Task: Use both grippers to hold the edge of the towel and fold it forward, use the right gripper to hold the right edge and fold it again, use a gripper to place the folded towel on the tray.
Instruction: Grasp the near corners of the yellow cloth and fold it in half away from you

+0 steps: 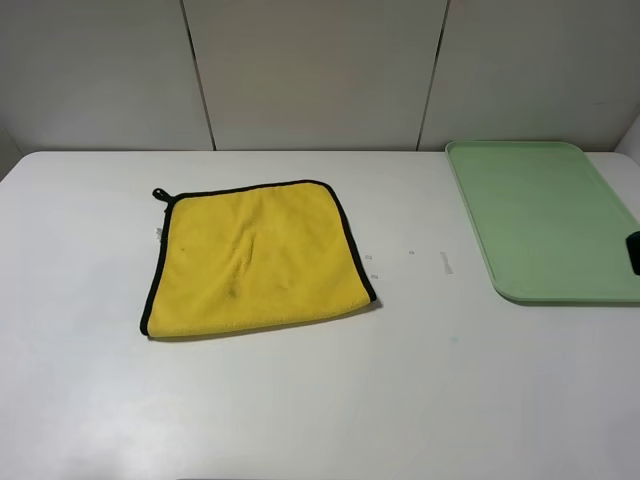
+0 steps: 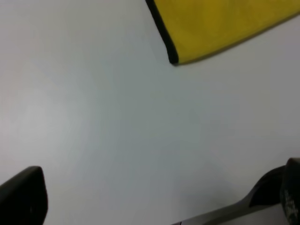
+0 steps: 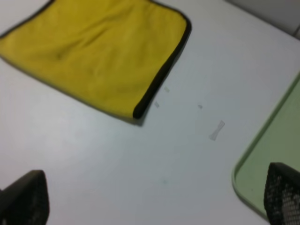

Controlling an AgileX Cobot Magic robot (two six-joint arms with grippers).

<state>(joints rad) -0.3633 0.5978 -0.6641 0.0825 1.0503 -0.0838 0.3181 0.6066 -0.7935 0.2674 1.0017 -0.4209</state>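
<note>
Two grippers stand with their fingers wide apart and hold nothing, both above the bare white table (image 1: 300,400). The left gripper (image 2: 157,192) hangs over the table on the near left, short of the towel (image 1: 255,260), and its camera catches only the near left corner of the cloth. The right gripper (image 3: 152,197) hangs with its fingers outside the high view. In its own view one finger (image 3: 281,197) overlaps the tray's near left corner, though I cannot tell whether it touches. The towel lies flat on the table, left of centre and well apart from the tray. It is turned a little, so its near right corner reaches closest to the tray. Black trim (image 1: 350,240) runs along its left, far and right sides, while the near side shows only yellow. A small black loop (image 1: 160,194) sticks out at the far left corner. Soft creases cross the middle of the cloth. The tray sits at the far right of the table with nothing on it. A few pale marks (image 1: 445,262) dot the table between towel and tray. In the high view a black part (image 1: 633,252) shows at the right border over the tray, too cropped to identify.
</note>
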